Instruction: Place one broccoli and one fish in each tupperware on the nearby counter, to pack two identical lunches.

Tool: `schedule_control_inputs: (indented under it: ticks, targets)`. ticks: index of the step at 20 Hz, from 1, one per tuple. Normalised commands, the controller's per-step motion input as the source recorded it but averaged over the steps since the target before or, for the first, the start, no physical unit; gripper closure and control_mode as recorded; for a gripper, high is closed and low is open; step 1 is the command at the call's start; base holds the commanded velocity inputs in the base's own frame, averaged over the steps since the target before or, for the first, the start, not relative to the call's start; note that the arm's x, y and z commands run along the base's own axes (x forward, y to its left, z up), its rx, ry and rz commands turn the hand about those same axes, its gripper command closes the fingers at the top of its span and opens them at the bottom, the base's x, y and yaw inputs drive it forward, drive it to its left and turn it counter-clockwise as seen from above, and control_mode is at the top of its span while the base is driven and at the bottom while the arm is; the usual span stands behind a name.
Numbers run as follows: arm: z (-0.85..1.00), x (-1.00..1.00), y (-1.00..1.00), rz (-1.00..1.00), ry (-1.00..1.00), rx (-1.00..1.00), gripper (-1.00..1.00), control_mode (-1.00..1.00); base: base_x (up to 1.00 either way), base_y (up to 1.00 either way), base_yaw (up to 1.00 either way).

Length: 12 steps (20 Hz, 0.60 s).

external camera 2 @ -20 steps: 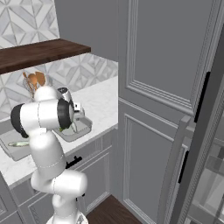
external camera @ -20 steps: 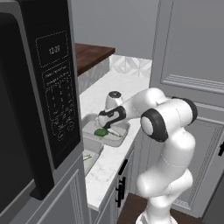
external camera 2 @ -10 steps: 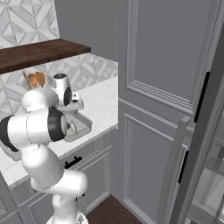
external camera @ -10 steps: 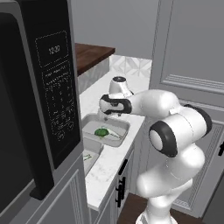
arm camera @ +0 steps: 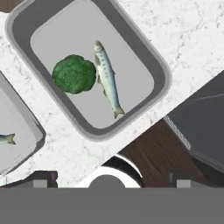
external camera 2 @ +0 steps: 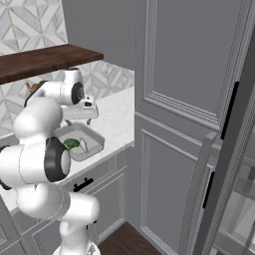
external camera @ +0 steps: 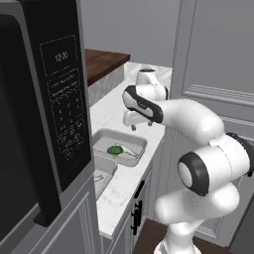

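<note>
Now the fingers (arm camera: 112, 186) hang spread and empty above the near tupperware (arm camera: 161, 72) on the counter (arm camera: 188, 39); inside it, fish (arm camera: 106, 78) lies beside broccoli (arm camera: 74, 73), and a second tupperware (arm camera: 37, 131) sits just beside.

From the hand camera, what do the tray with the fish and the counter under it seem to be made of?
The tupperware looks like matte light-grey plastic: one even colour, rounded corners, a soft raised rim, no shine. The counter looks like polished white stone, perhaps marble or an imitation of it: faint grey veins and speckles run across it. This rendered picture leaves both open.
</note>
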Motion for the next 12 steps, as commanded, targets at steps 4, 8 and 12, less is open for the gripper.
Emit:
schedule_control_inputs:
  ticks: [4, 8, 12]
  targets:
    - [0.00, -1.00, -0.45, 0.00, -0.03, 0.01, -1.00, -1.00, 0.00, 0.00, 0.00]
    - [0.00, -0.98, -0.46, 0.00, 0.00, 0.03, -1.00, -1.00, 0.00, 0.00, 0.00]
    - [0.00, -0.80, -0.24, 0.00, 0.00, 0.00, -1.00, -1.00, 0.00, 0.00, 0.00]
